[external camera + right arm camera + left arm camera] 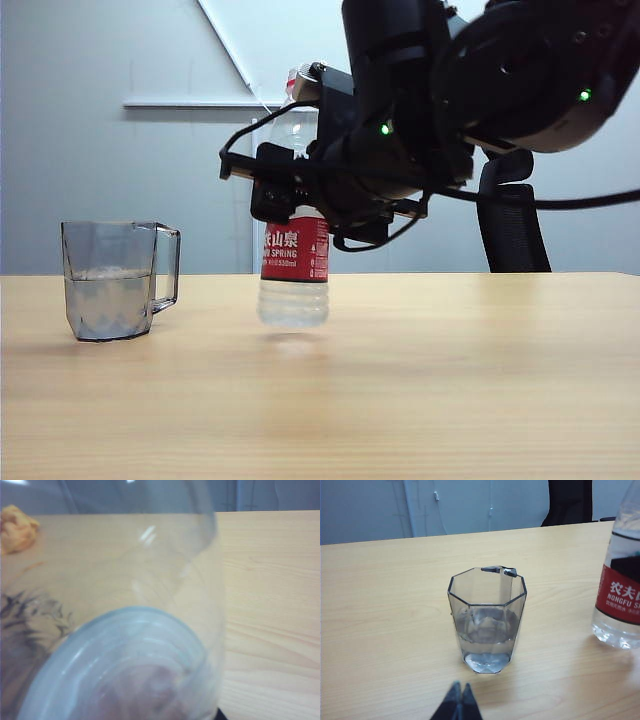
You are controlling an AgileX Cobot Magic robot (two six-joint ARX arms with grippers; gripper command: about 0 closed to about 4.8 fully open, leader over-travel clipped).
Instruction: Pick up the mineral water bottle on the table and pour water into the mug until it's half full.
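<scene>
The mug [110, 282] stands upright on the table [450, 370], its handle turned toward the bottle [294, 270], and it holds clear water [108, 300] up to about half its height; in the left wrist view the water [485, 632] shows the same level inside the faceted grey wall of the mug [486, 615]. The bottle is just beside the mug on the handle side, apart from it, upright, with its base a little above the table and a faint shadow beneath it. Some water sits in the bottom part of the bottle, below the red-and-white label, and the clear part above the label looks empty. The right end effector [290, 180] comes in from the side away from the mug and is clamped across the bottle above the label, holding it off the table. The right wrist view is almost filled by the bottle [125, 630], seen blurred from very close, with table [270, 605] beyond it and an orange crumpled thing [17, 527] at the far edge; of that end effector's fingers only a dark tip shows there, at the bottom edge. The left end effector [458, 702] hangs over the table near the mug, on the side opposite its handle, with its dark fingertips pressed together and nothing between them. In that view the bottle [620, 590] stands to the right of the mug.
</scene>
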